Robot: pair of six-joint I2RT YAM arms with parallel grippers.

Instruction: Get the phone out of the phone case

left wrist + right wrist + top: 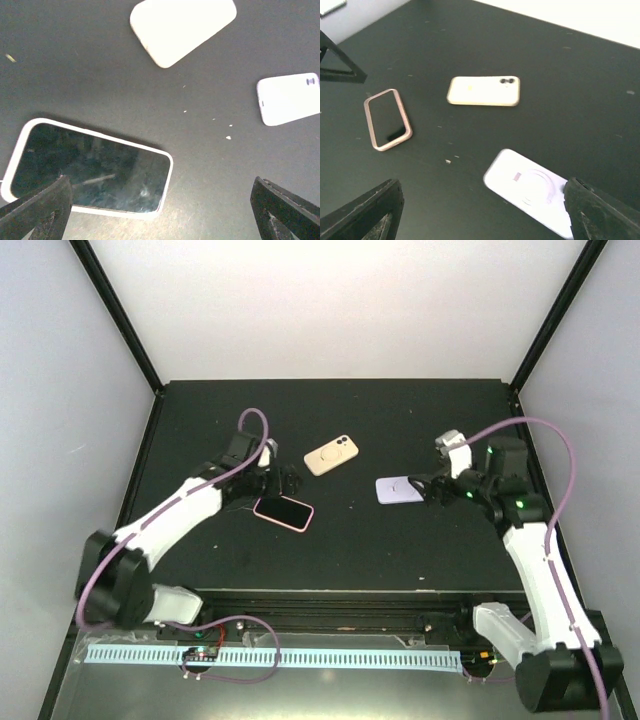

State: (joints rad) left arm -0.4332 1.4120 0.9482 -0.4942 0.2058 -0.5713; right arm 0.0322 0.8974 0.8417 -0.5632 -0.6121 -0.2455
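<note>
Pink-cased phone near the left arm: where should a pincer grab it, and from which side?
Probably across its long edges, from straight above. The pink-cased phone lies flat, screen up, with both long sides free, so its narrower width suits the open left pincer near it.

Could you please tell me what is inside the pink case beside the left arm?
A phone, dark screen up, fills the pink case; only the rim shows around it. The phone's back and the case's inside are covered.
</note>
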